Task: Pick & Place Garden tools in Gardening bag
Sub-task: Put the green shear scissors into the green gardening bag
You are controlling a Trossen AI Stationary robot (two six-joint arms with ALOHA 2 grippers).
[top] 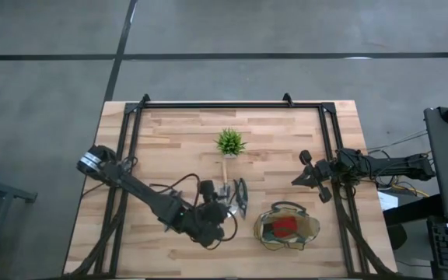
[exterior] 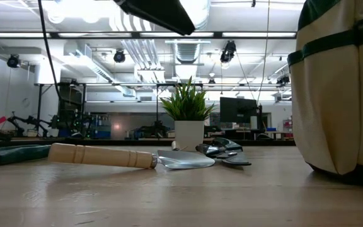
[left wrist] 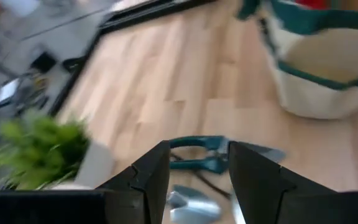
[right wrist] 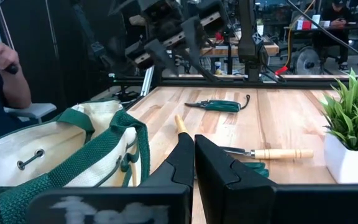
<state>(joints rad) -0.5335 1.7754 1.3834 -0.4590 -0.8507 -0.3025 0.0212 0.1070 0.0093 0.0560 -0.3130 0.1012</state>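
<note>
Here your left gripper [top: 225,208] hangs part-open over the shears [top: 241,197], seemingly lengthwise toward the plant [top: 230,142]; bag [top: 287,226] stands beside, right gripper [top: 311,176] shut.

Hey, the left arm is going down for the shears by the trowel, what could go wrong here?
1. The shears lie right against a trowel, so the open left gripper may catch both or push one aside.
2. The potted plant stands close behind; a swing that way might tip it.
</note>
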